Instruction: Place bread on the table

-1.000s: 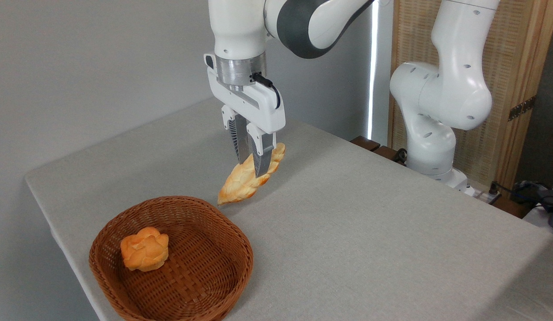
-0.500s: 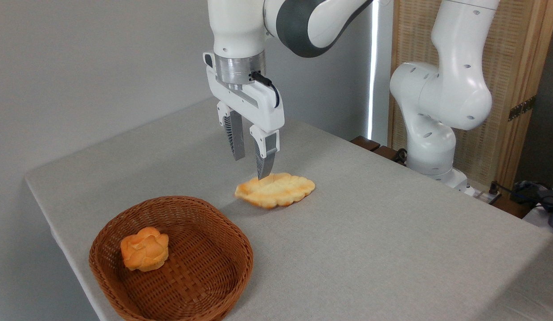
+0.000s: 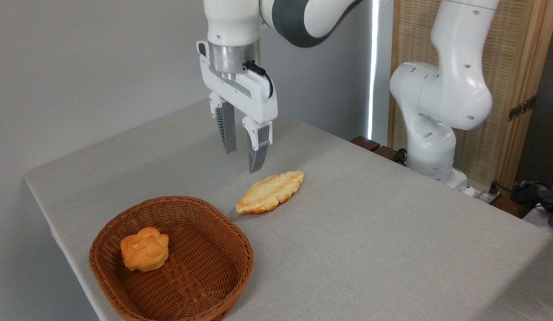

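Bread [image 3: 269, 192]: flat on worktop [image 3: 370, 232], beside basket [image 3: 205, 285]; bun [image 3: 144, 248] in basket; end effector [image 3: 241, 158]: fingers apart, empty, above bread, not touching

The grey surface [image 3: 370, 240] carries a wicker basket [image 3: 205, 285] near its front-left corner; the bread [image 3: 269, 192] lies flat just behind-right of the basket.

Lighting: bright, even, diffuse; bright vertical light strip [image 3: 373, 67] at rear. Shadows: soft, faint on table [image 3: 347, 232]. Focus: sharp throughout; no blur, no visible edge distortion
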Motion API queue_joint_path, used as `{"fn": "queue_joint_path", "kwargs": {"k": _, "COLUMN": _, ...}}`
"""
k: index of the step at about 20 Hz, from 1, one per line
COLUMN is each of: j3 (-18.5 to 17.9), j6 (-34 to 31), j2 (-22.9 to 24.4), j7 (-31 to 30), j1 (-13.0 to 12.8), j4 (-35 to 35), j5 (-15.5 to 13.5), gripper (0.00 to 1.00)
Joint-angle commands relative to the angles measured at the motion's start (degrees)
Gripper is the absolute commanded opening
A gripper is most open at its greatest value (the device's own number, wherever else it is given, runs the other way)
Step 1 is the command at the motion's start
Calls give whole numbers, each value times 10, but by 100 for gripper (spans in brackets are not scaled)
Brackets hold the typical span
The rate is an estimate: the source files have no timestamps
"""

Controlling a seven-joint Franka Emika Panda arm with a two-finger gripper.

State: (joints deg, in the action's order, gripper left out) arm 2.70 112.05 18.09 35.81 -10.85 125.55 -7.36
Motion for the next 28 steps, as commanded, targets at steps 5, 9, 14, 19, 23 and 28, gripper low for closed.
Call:
{"fn": "queue_joint_path", "kwargs": {"k": 5, "j3": -9, "j6": -119, "j2": -102, "j7": 0, "j1": 36, "j4": -208, "j5": 15, "gripper": 100}}
{"fn": "queue_joint_path", "kwargs": {"k": 9, "j3": -9, "j6": -169, "j2": -127, "j7": 35, "j1": 37, "j4": -256, "j5": 40, "gripper": 100}}
{"fn": "queue_joint_path", "kwargs": {"k": 14, "j3": -10, "j6": -197, "j2": -147, "j7": 45, "j1": 50, "j4": -307, "j5": 43, "gripper": 100}}
{"fn": "queue_joint_path", "kwargs": {"k": 19, "j3": -38, "j6": -198, "j2": -144, "j7": 51, "j1": 50, "j4": -309, "j5": 42, "gripper": 100}}
{"fn": "queue_joint_path", "kwargs": {"k": 23, "j3": -46, "j6": -198, "j2": -142, "j7": 51, "j1": 48, "j4": -309, "j5": 42, "gripper": 100}}
{"fn": "queue_joint_path", "kwargs": {"k": 28, "j3": -46, "j6": -198, "j2": -141, "j7": 50, "j1": 45, "j4": -310, "j5": 43, "gripper": 100}}
